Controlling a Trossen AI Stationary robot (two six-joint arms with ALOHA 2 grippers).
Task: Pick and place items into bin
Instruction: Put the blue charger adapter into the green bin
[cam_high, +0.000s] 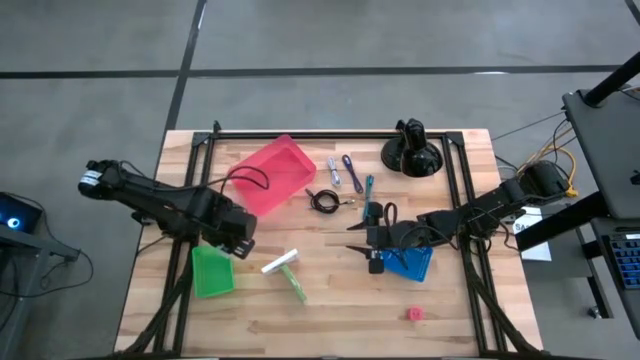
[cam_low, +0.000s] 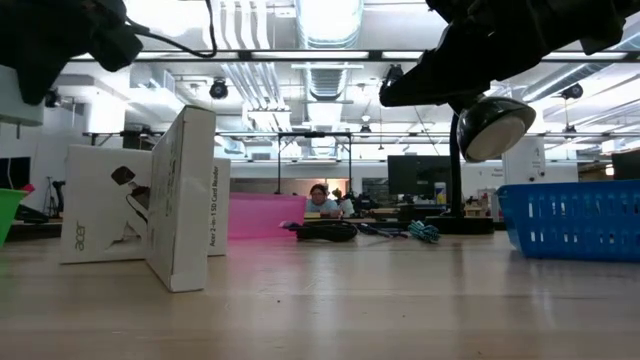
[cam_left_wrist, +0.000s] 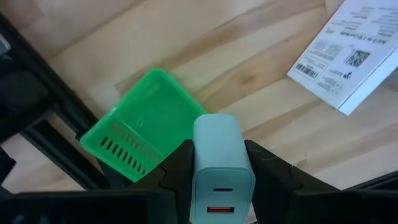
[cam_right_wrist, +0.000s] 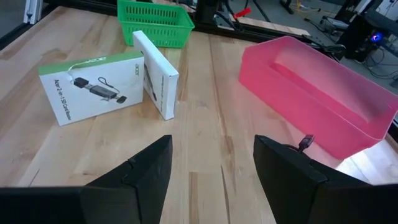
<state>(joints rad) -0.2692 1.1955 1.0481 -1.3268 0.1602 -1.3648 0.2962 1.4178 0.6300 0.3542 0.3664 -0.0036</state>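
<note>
Left gripper (cam_left_wrist: 214, 180) fingers clamp a pale blue-grey USB charger block (cam_left_wrist: 219, 163) above the green slotted plastic bin (cam_high: 211, 271), bench 8 o'clock. Right gripper (cam_right_wrist: 211, 165) fingers open, empty, near centre.

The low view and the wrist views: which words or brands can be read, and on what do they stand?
"acer": front of one standing white box.
"Acer 2-in-1 SD Card Reader": side of the other standing white box; it is small, so this reading is uncertain.
Label with barcode and QR code on a white box: too small to read.
</note>
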